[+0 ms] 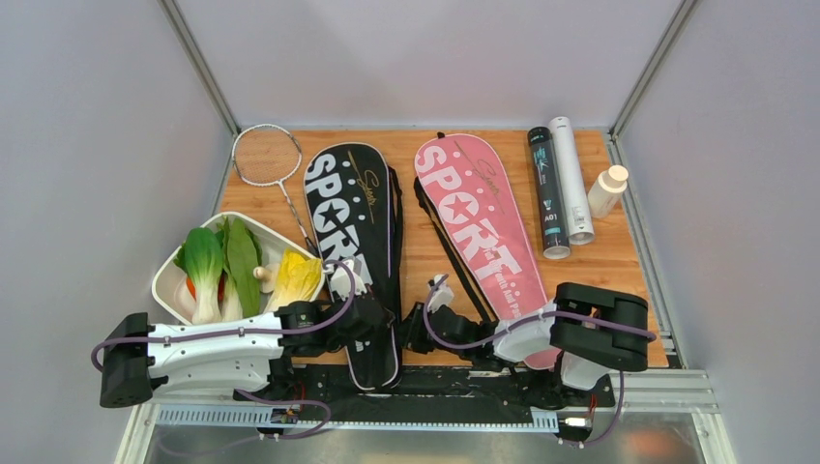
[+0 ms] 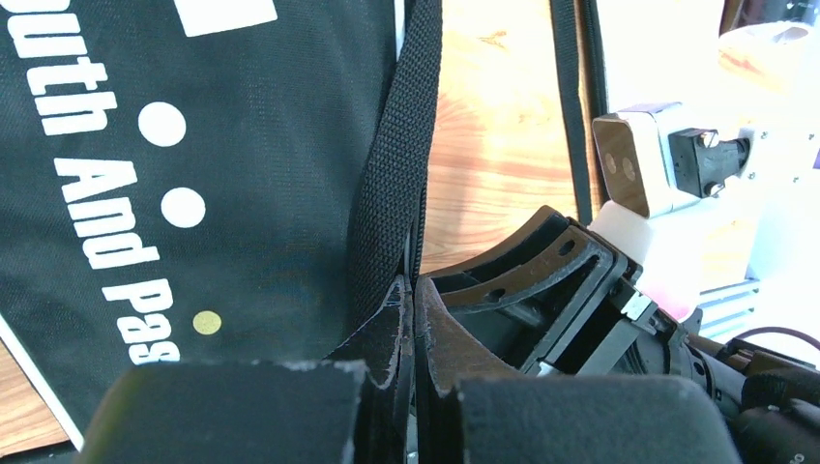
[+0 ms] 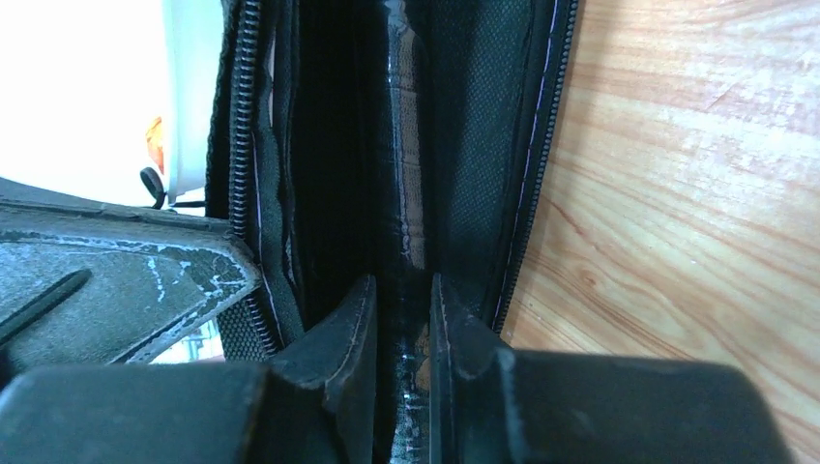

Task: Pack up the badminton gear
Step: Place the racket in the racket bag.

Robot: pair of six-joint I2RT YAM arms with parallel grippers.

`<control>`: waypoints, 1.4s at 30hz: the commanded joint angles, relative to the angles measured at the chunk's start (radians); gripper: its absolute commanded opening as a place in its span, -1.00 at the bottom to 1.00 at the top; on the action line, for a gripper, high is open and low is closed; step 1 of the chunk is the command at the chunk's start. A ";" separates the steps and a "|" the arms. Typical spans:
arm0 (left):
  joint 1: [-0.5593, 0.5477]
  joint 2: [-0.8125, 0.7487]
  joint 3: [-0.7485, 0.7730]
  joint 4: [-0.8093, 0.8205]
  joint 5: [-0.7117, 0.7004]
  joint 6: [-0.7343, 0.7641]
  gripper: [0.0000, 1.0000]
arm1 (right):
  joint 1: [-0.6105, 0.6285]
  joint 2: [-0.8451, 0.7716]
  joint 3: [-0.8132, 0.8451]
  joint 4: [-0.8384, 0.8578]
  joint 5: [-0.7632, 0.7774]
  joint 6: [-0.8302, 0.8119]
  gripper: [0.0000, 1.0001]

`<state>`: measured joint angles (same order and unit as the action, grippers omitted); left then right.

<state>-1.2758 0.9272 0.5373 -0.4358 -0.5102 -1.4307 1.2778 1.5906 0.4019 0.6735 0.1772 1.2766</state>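
A black "SPORT" bag (image 1: 348, 203) and a pink "SPORT" bag (image 1: 479, 222) lie side by side on the wooden table. A silver racket (image 1: 268, 155) lies at the back left. A black tube (image 1: 548, 193) and a white tube (image 1: 572, 179) lie at the back right. My left gripper (image 1: 379, 317) (image 2: 414, 319) is shut on the black bag's (image 2: 193, 193) right edge, by its strap (image 2: 396, 164). My right gripper (image 1: 414, 333) (image 3: 401, 329) faces it, slightly open at the mouth of the unzipped bag. No shuttlecocks show.
A white tray (image 1: 174, 266) of vegetables stands at the left, touching the black bag. A small white bottle (image 1: 607, 189) with a tan cap stands at the right edge by the tubes. Grey walls close the table in on three sides.
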 commanded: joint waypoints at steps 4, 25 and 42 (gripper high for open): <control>-0.020 -0.026 -0.006 0.071 0.054 -0.030 -1.00 | 0.020 0.015 0.080 0.006 0.187 0.033 -0.11; -0.020 -0.132 -0.051 0.038 -0.016 -0.034 -1.00 | -0.023 -0.281 -0.106 -0.149 0.078 -0.083 0.02; 0.013 -0.062 -0.049 0.039 -0.069 0.013 -1.00 | -0.068 0.046 -0.028 -0.094 0.066 -0.030 -1.00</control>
<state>-1.2854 0.8375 0.4717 -0.4404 -0.5426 -1.4483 1.2362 1.6951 0.4488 0.6659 0.1516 1.2186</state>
